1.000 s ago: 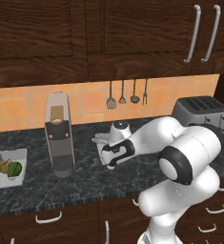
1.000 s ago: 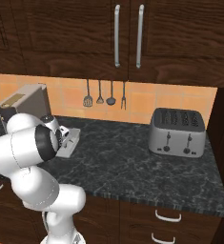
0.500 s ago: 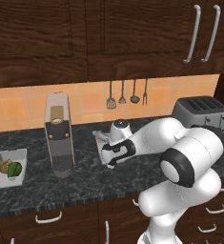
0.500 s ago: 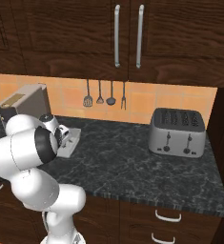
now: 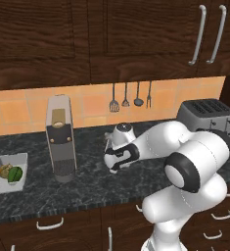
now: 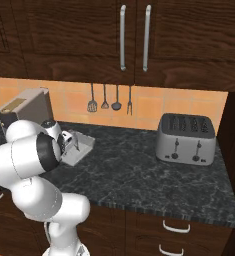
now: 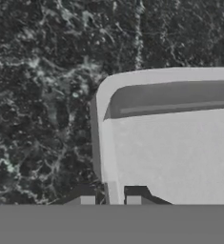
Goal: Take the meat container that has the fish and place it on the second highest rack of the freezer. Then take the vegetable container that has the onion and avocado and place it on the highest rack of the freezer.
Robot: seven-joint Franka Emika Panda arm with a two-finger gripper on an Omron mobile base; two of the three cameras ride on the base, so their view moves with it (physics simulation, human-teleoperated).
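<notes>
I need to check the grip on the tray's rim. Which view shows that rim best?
The hand view: the tray rim runs up close between the hand's two fingertips, shut on it. The right base view shows the tray small beside the arm. In the left base view the arm hides most of it.

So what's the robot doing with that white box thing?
The robot's white arm is reaching down to a white tray on the dark counter. Its gripper is shut on the tray's rim, one fingertip on each side of the wall. The tray hasn't been lifted yet. Another tray with an onion and avocado sits further left, beside the coffee machine. A toaster stands off to the right.
</notes>
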